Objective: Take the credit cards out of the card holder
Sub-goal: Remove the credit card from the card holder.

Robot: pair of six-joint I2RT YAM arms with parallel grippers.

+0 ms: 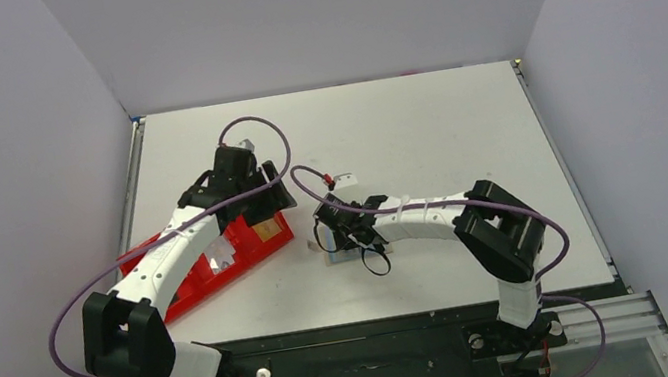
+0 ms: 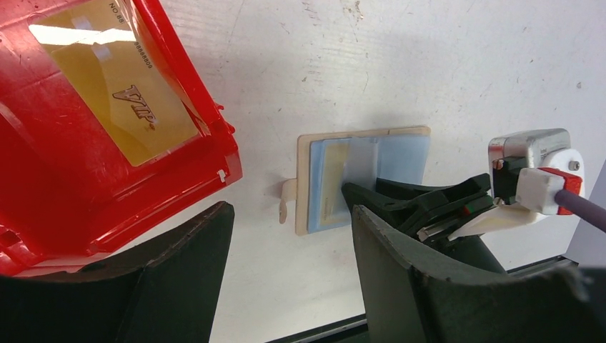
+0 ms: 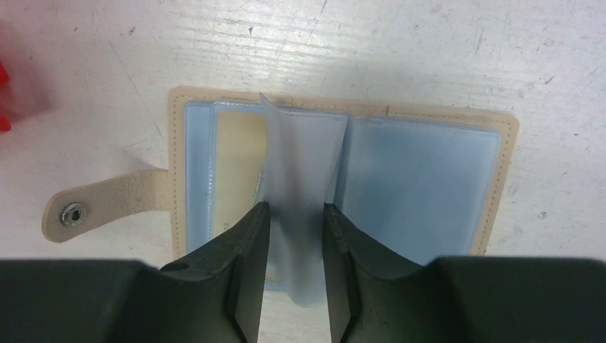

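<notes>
At the left of the counter [image 1: 421,124] lies the red tray [image 2: 214,146], and a gold card [image 2: 114,78] marked VIP rests flat in one of its compartments. The left jaws hang released and wide apart, above the tray's right edge and the bare counter beside it, grasping nothing. Just right of the tray, apart from it, the card holder [image 3: 421,179] lies open and flat on the counter, a beige cover lined with pale blue see-through sleeves, its snap strap [image 3: 100,204] pointing at the tray. A cream card [image 3: 239,164] sits in the left-hand sleeve. The right jaws stand narrowly apart over the holder's middle, one on each side of an upright sleeve leaf [image 3: 300,157]; I cannot tell whether they pinch it.
</notes>
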